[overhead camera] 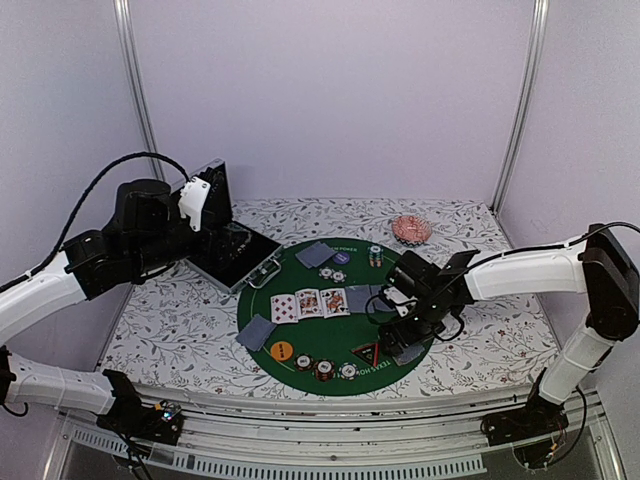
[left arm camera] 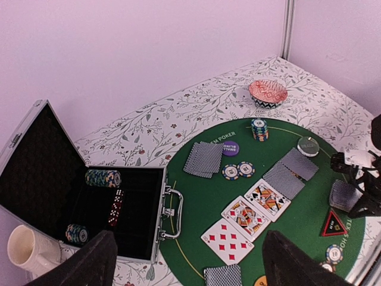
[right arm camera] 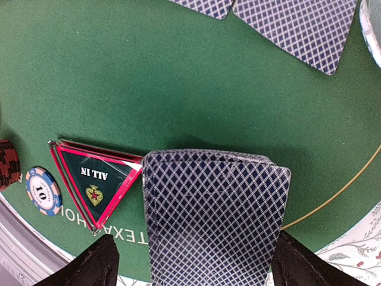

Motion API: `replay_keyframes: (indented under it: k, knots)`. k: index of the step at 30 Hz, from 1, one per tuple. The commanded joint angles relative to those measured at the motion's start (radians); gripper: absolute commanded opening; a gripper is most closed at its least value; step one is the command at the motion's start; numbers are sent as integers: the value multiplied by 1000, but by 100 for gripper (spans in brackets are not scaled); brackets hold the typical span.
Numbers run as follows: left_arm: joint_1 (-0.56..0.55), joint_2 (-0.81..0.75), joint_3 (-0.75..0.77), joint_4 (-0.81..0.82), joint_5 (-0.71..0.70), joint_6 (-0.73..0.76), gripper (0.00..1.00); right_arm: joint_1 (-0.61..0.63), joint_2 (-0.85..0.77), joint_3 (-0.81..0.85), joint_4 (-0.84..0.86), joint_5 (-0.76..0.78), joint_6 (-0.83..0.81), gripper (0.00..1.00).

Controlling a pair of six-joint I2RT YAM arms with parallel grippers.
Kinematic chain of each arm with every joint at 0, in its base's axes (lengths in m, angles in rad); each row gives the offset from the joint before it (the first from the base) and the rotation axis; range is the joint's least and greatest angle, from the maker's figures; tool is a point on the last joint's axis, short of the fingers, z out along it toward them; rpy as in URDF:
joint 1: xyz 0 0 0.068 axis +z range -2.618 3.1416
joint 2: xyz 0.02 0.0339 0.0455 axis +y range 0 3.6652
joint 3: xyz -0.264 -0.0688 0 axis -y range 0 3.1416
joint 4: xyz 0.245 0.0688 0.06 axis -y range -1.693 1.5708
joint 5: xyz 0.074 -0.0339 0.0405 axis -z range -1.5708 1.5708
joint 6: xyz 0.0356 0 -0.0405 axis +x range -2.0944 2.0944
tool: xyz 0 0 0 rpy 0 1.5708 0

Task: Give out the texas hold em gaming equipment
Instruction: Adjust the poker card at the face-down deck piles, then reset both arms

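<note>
Straddles the deck of cards [right arm camera: 214, 214] with right end effector [right arm camera: 199, 265] spread apart, at the poker mat's [right arm camera: 178, 89] near edge. Finds the triangular ALL IN marker [right arm camera: 95, 179] just beside the deck's corner, a striped chip [right arm camera: 43, 189] beyond. Hovers left end effector [left arm camera: 190, 262], also spread, above the bench [left arm camera: 196, 107] near the open chip case [left arm camera: 113, 202].

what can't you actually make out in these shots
- Deck of cards, right wrist view: bottom cut off by the frame edge; whether the right gripper is gripping it is unclear.
- Face-down cards, top view: backs up, so their faces are hidden.
- White mug, left wrist view: partly hidden behind the gripper finger.
- Orange disc, top view: lettering too small to read.
</note>
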Motion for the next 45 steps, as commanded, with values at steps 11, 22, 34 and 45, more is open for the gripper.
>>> replay_keyframes:
  k: [11,22,34,45]
  knots:
    - [12,-7,-15,7,-35,29,88,-17,-135,102,-10,173,-64,99]
    - [140,4,-103,214,-259,-83,95,-365,-556,-47,426,130,-209,99]
    - [420,232,-443,792,-565,-167,98,-820,-706,-511,1087,49,-166,99]
    - [568,340,-696,1377,-402,19,98,-893,-409,-747,1610,122,-177,99]
